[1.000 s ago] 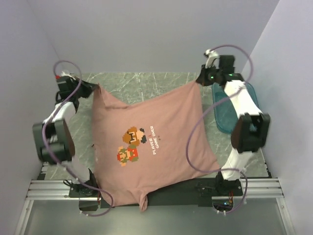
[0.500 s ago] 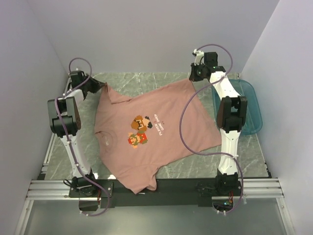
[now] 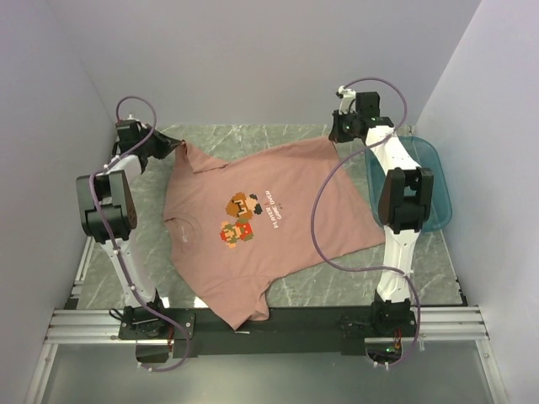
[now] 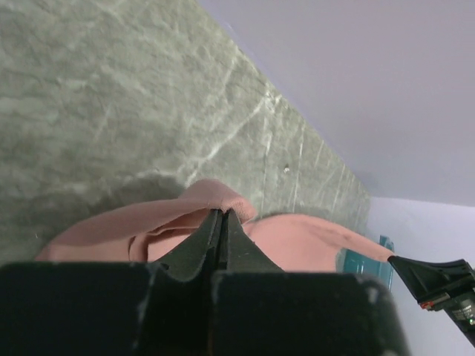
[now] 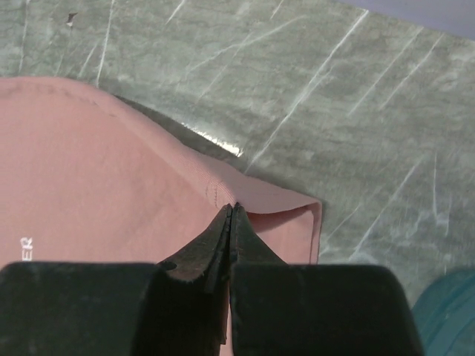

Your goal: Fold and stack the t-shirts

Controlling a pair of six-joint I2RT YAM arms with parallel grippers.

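Observation:
A dusty-pink t-shirt (image 3: 261, 227) with a pixel-figure print and white text lies spread print-up over the green marble table, one sleeve hanging over the near edge. My left gripper (image 3: 174, 150) is shut on the shirt's far-left corner; in the left wrist view my left gripper (image 4: 220, 213) pinches a fold of the pink t-shirt (image 4: 304, 241). At the far right my right gripper (image 3: 333, 137) is shut on the other far corner, and in the right wrist view the right gripper (image 5: 231, 208) clamps the hem of the t-shirt (image 5: 96, 178) beside a turned-over flap.
A translucent teal tub (image 3: 429, 181) stands at the table's right edge, just beyond my right arm. Grey walls close in the back and both sides. A metal rail (image 3: 269, 324) runs along the near edge by the arm bases.
Both arms have stretched toward the back of the table, dragging the held shirt away from the near edge and laying it flatter. Over the last half second little moved.

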